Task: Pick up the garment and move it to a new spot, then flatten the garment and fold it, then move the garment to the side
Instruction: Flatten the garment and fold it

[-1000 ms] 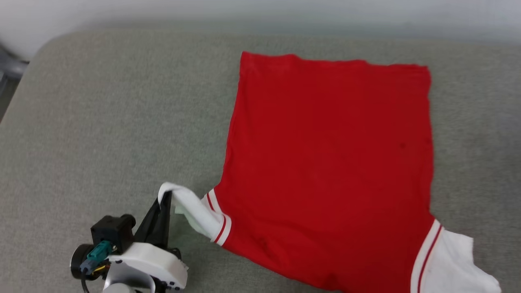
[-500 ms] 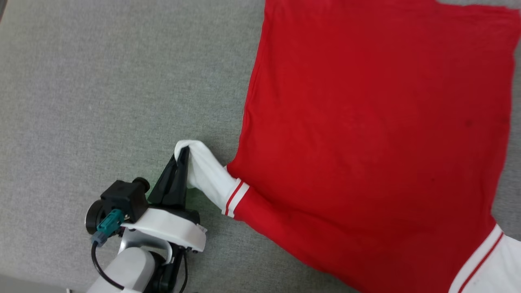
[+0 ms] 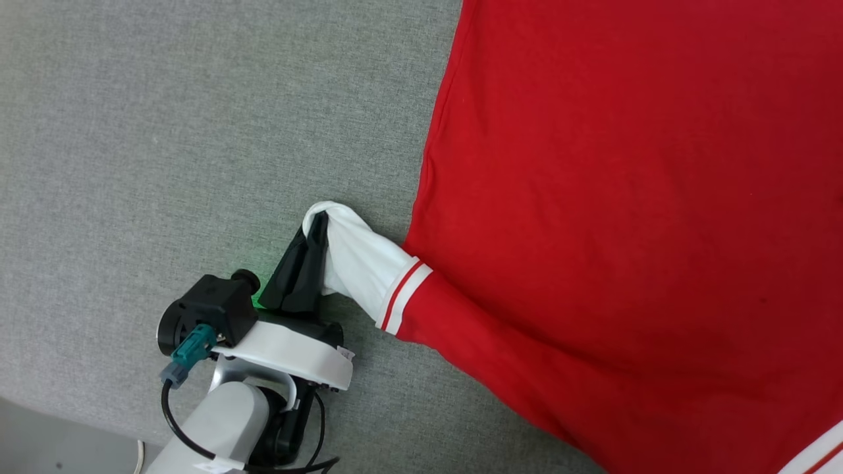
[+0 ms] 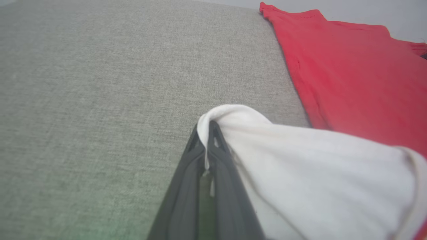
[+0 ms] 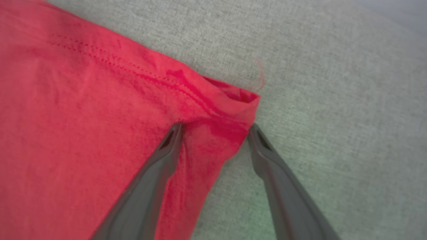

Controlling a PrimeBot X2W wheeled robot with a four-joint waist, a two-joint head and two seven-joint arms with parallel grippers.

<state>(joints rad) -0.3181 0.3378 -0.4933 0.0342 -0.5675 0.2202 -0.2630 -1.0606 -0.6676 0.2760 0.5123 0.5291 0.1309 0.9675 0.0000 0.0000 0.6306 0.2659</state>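
Head view, centre: my left gripper pinches the white sleeve of the garment, whose red body fills the right. Right gripper straddles a hem corner, jaws wide. If I close too shallow, that corner may slip out.

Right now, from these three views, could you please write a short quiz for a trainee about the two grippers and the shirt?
1. True or false: the left gripper is shut on the white sleeve of the garment.
2. What lies between the fingers of the open right gripper? A) a red hem corner B) the collar C) a striped cuff
3. Fill in: the garment lies on a ___ padded surface.

Key: 1 true; 2 A; 3 grey.
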